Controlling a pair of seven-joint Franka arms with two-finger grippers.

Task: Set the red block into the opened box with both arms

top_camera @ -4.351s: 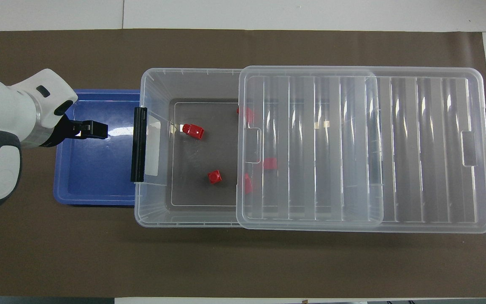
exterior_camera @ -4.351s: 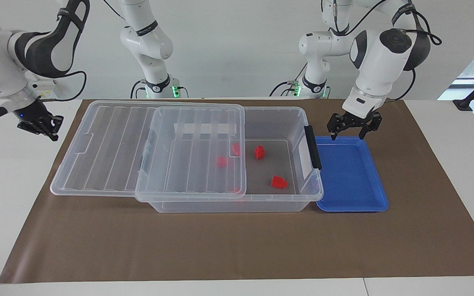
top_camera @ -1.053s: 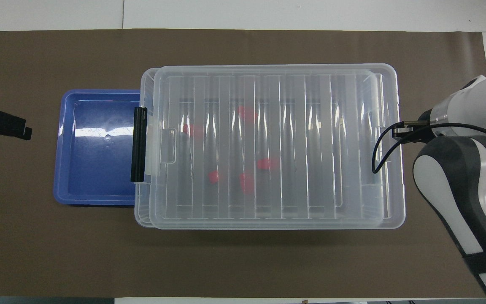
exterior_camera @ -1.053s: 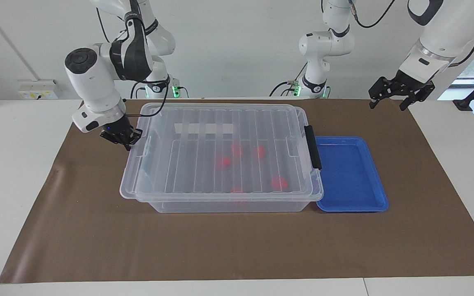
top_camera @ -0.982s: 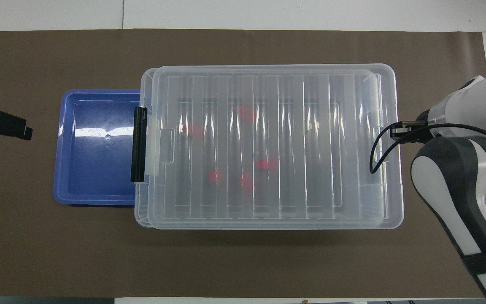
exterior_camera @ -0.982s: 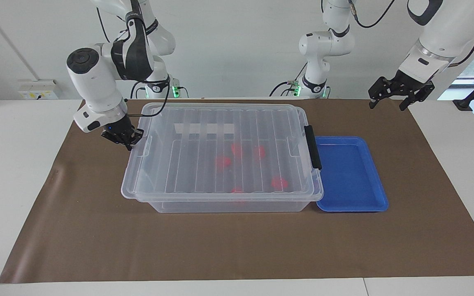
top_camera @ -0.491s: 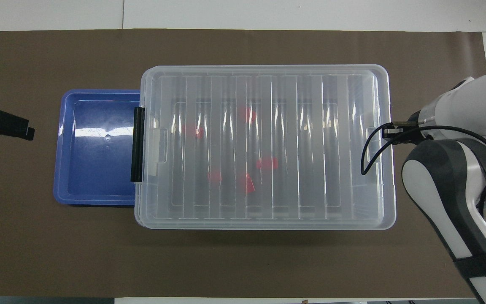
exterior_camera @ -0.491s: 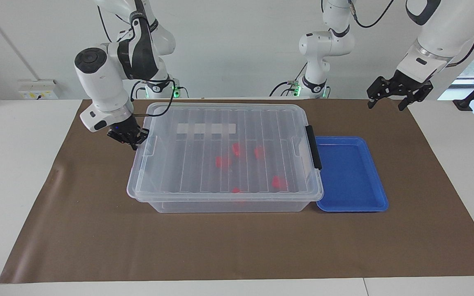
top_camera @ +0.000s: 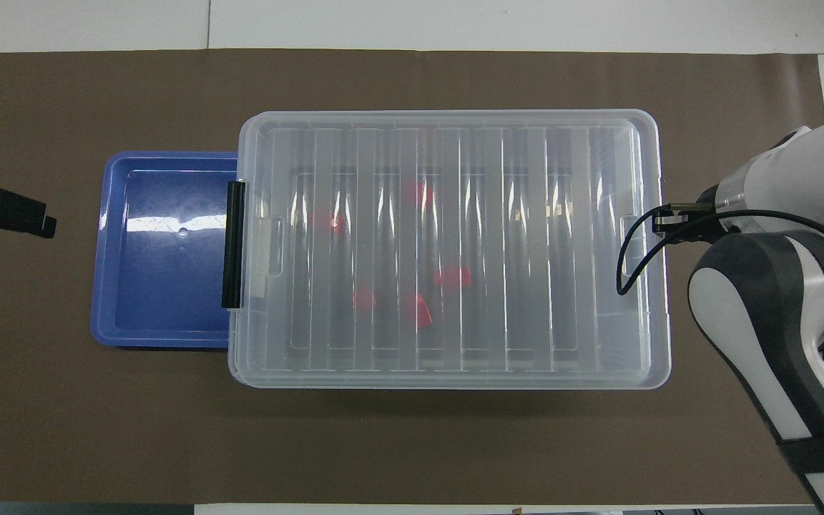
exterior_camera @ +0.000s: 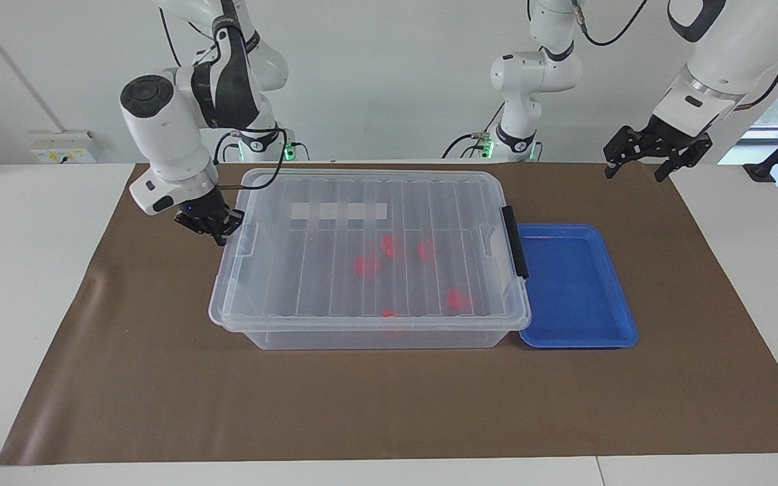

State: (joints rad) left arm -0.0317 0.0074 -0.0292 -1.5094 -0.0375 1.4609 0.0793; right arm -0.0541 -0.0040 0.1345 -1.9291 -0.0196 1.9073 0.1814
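Note:
The box [exterior_camera: 369,337] [top_camera: 448,383] stands mid-mat with its ribbed clear lid [exterior_camera: 335,202] [top_camera: 526,250] lying fully over it. Several red blocks show through the lid on the box floor, among them one [exterior_camera: 457,300] [top_camera: 332,223] and another [exterior_camera: 425,250] [top_camera: 363,299]. My right gripper [exterior_camera: 217,233] [top_camera: 659,218] is shut, low beside the lid's end toward the right arm's end of the table; whether it touches the lid I cannot tell. My left gripper [exterior_camera: 633,174] [top_camera: 40,218] hangs open and empty above the middle of the mat's edge at the left arm's end.
A shallow blue tray [exterior_camera: 575,337] [top_camera: 101,286] with nothing in it lies against the box's end that carries the black clip [exterior_camera: 514,243] [top_camera: 233,243]. The brown mat [exterior_camera: 362,405] covers the table under everything.
The lid slid toward the left arm's end until it sat squarely over the box, with my shut right gripper following it and then easing back slightly. The left arm rose and moved sideways.

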